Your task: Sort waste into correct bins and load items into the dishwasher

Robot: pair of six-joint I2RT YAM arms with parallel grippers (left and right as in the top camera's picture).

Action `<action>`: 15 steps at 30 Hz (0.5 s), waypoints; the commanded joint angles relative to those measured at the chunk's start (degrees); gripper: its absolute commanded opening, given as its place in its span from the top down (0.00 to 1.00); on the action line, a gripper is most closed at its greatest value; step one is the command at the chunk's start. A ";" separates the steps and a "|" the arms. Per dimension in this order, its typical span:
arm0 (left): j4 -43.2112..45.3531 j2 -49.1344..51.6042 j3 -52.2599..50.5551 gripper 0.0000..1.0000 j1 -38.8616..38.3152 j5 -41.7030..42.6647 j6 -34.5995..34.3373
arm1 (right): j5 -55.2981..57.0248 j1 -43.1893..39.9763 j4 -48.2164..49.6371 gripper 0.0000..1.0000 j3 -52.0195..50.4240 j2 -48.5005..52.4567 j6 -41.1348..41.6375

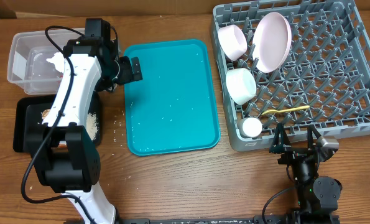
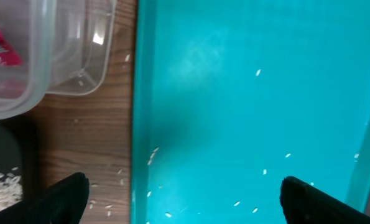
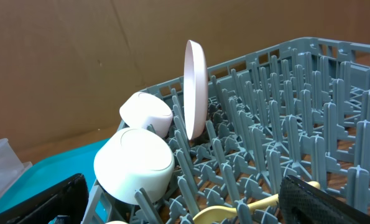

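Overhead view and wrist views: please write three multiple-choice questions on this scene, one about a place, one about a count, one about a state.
1. Where does the yellow spoon lie? A. on bare wood B. in the grey dish rack C. on the floor
2. How many bowls does the rack hold? A. two B. four C. none
3. The left gripper is: A. shut on something B. open and empty C. out of view
Key: 1 B, it lies among the pegs; 2 A, pink bowl, white bowl; 3 B, its fingers stand wide apart, holding nothing.

Black tray (image 1: pixel 24 127) — half under the left arm (image 1: pixel 73 81)
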 commanded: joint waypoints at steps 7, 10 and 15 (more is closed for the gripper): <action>3.61 -18.78 -0.74 0.00 -1.84 -8.46 3.93 | -0.13 -0.24 0.37 0.00 -0.59 -0.68 -0.15; 15.50 -29.44 -8.94 0.00 -2.89 -8.46 7.17 | -0.13 -0.24 0.37 0.00 -0.59 -0.68 -0.15; 33.05 -53.92 -36.30 0.00 -1.20 -8.15 7.45 | -0.13 -0.24 0.37 0.00 -0.59 -0.68 -0.15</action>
